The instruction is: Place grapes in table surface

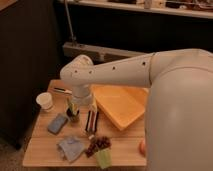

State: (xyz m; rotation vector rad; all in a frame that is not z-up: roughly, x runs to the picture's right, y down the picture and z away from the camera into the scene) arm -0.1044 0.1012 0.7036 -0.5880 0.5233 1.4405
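The grapes, a small dark reddish-purple bunch, lie on the light wooden table surface near its front edge, touching the top of a pale green cup. My gripper points down high above the table, well behind the grapes, its two dark fingers a little apart with nothing between them. It does not touch the grapes. My white arm reaches in from the right and hides the table's right part.
A yellow-orange tray lies tilted at the back right. A white cup stands at the left, with a dark cup, a grey-blue block and a grey-blue cloth nearby. An orange-red fruit sits at the front right.
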